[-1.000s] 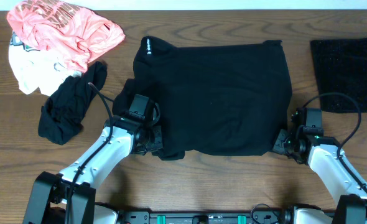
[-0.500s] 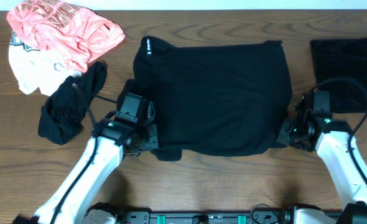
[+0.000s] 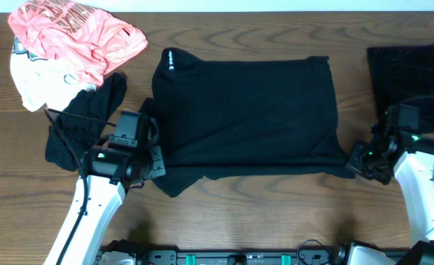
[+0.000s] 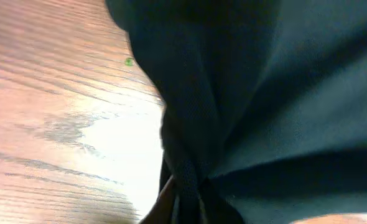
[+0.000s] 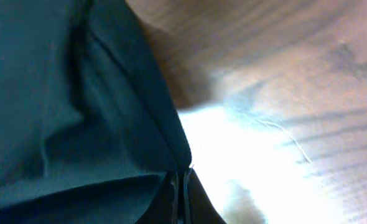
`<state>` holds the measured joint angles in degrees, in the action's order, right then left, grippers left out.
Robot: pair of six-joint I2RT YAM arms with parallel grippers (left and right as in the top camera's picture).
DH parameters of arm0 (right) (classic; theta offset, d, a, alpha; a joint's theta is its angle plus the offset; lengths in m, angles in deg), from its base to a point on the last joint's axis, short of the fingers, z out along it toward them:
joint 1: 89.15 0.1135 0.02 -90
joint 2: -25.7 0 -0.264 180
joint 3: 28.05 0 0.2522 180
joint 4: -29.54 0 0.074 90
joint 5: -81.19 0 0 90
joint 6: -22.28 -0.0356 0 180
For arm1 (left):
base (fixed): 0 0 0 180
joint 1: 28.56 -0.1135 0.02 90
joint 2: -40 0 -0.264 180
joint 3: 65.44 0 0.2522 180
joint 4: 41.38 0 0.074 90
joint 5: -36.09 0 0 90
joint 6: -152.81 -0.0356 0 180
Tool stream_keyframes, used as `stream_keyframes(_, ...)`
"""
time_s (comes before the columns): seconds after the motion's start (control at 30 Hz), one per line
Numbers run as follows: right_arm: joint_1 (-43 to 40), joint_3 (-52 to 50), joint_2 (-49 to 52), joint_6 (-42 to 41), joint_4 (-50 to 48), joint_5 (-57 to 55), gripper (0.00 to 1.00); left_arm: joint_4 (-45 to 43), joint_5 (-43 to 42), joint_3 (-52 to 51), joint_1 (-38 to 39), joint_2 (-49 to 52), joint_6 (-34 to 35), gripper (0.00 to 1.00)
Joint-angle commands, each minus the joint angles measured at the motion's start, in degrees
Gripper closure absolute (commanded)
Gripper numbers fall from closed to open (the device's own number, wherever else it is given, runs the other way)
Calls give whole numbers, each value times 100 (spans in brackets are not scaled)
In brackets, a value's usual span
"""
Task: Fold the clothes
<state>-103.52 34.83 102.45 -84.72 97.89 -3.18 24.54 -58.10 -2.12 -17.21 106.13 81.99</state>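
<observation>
A black garment (image 3: 246, 110) with a small narrow white logo (image 3: 170, 56) lies spread out in the middle of the table. My left gripper (image 3: 157, 163) is shut on its near left corner, and the left wrist view shows the black cloth (image 4: 246, 93) bunched between the jaws of that gripper (image 4: 186, 202). My right gripper (image 3: 354, 157) is shut on the near right corner. In the right wrist view the cloth's edge (image 5: 78, 106) runs into the closed gripper (image 5: 179, 196). More clothes lie at the far left: a coral-pink printed tee (image 3: 77, 33), a white one (image 3: 26, 85) and a small crumpled black one (image 3: 81, 129).
A dark textured piece (image 3: 412, 81) lies flat at the far right edge, just beyond my right arm. The pile of clothes sits close to my left arm's outer side. Bare wooden table (image 3: 261, 206) runs along the front edge.
Both grippers have moved apart and up while holding the garment's corners. The near edge has been pulled wider and straighter, and lifted off the table.
</observation>
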Motion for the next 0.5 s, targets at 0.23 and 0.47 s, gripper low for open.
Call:
stream_keyframes(0.23, -459, 107, -72, 188, 79, -48, 88, 17, -227, 146, -157, -28, -105, 45)
stream_keyframes(0.47, -457, 199, -74, 472, 48, 177, 70, 400, -1016, 146, -157, -28, -105, 45)
